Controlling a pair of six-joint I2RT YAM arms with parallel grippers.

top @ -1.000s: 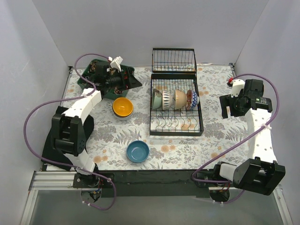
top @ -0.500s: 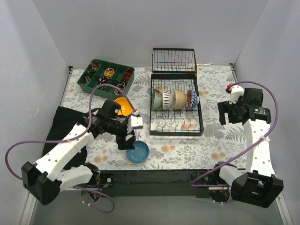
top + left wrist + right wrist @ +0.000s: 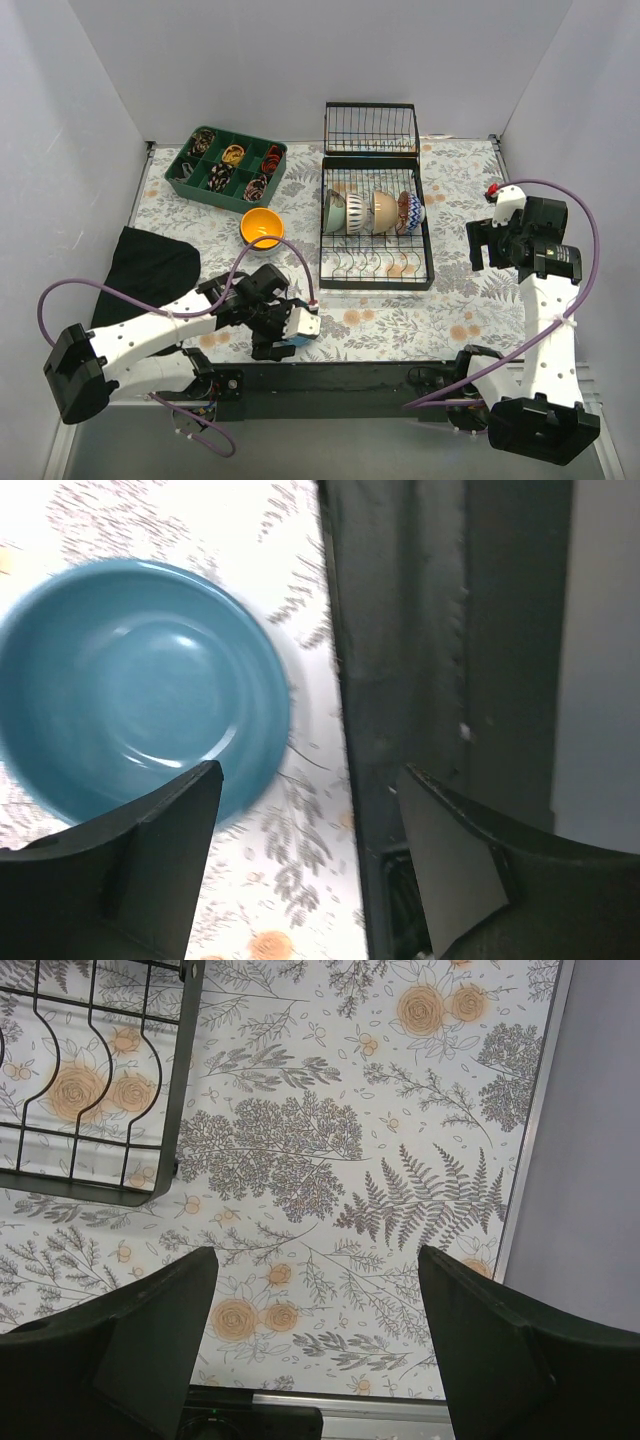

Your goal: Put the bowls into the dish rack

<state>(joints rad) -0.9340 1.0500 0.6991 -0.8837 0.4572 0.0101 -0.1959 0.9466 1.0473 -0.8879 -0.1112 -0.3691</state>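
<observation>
The solid blue bowl (image 3: 140, 685) sits on the floral mat near the table's front edge. In the top view it (image 3: 289, 340) is mostly hidden under my left gripper (image 3: 280, 338). That gripper (image 3: 310, 775) is open and empty, hovering beside the bowl's rim, over the mat and the black front edge. The orange-yellow bowl (image 3: 262, 227) stands left of the dish rack (image 3: 375, 272). The mint (image 3: 334, 212), black-and-white (image 3: 356, 212), beige (image 3: 384, 210) and blue patterned (image 3: 410, 212) bowls stand on edge in the rack. My right gripper (image 3: 485, 250) is open and empty (image 3: 318, 1260), above the mat right of the rack's corner (image 3: 100, 1190).
A green compartment tray (image 3: 181, 182) with small items is at the back left. A black cloth (image 3: 145, 270) lies at the left edge. The rack's wire basket section (image 3: 370, 128) is at the back. The table's black front bar (image 3: 430, 630) runs beside the blue bowl.
My left arm swung from the green tray at the back down to the front, and its gripper now hovers over the blue bowl. My right gripper shifted slightly.
</observation>
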